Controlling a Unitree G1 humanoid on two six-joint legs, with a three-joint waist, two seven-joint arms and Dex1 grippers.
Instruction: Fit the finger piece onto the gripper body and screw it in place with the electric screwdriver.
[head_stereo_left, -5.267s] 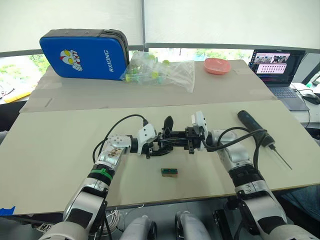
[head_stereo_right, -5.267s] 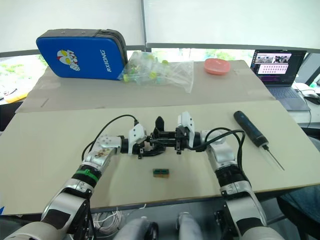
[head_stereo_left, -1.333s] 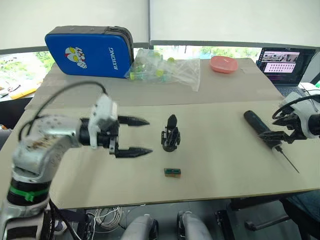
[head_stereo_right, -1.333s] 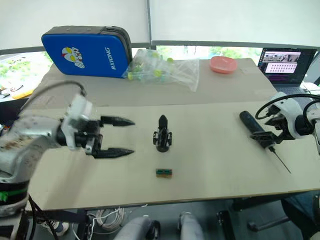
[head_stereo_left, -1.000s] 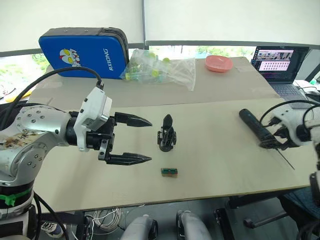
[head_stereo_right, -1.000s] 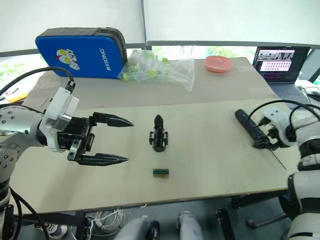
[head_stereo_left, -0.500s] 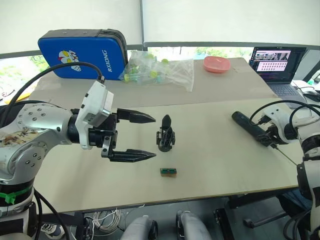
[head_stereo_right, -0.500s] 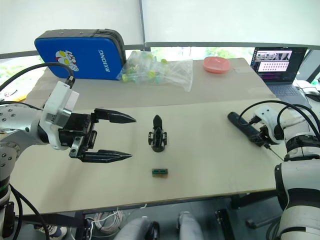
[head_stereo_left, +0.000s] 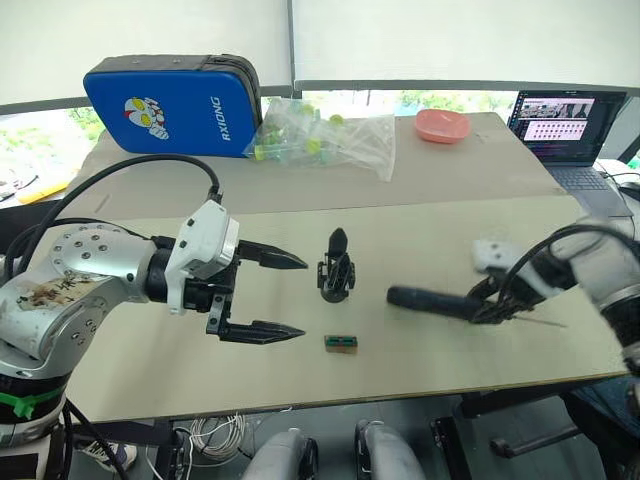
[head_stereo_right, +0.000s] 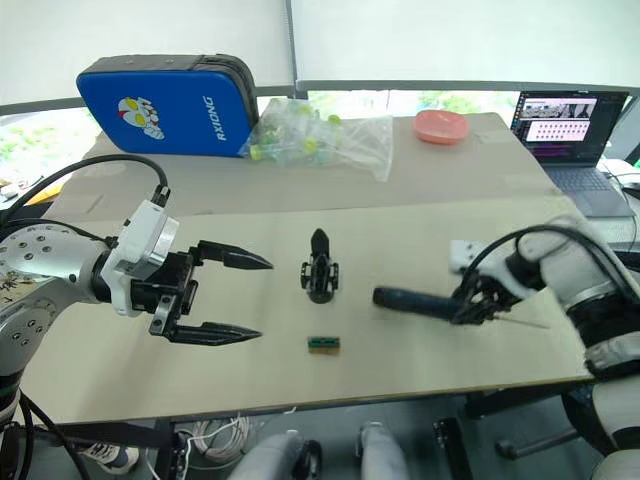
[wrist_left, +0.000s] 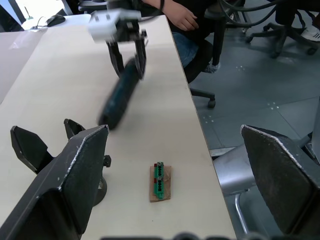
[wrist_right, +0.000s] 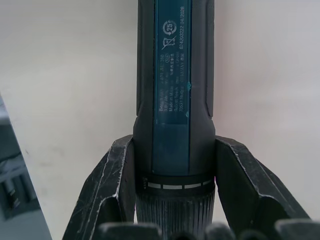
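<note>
The right claw (head_stereo_right: 478, 300) is clamped on the electric screwdriver (head_stereo_right: 415, 300), its two fingers (wrist_right: 112, 185) pressed against either side of the dark barrel close to the ribbed collar at the bit end. The tool is carried roughly level above the desk (head_stereo_left: 450, 230), butt end pointing toward the gripper body (head_stereo_left: 337, 274) and the thin bit trailing out past the claw on the far side. The gripper body stands upright near the middle of the desk with a pointed black finger piece (head_stereo_left: 338, 242) rising from its top; whether that piece is fully seated cannot be told from here. A small green-and-black block (head_stereo_left: 340, 343) lies just in front of it, apart from it. The left claw (head_stereo_left: 288, 296) hovers wide open and empty beside the gripper body, on the robot's left of it, touching nothing. The screwdriver looks stiff, fairly heavy for a two-finger hold, and smooth-sided, so a grip this close to one end will likely let the long butt end sag or twist; a hold nearer the barrel's middle would balance it better. The gripper body looks light and easy to tip, so it probably needs the left claw closed around its lower block while the bit presses down.
</note>
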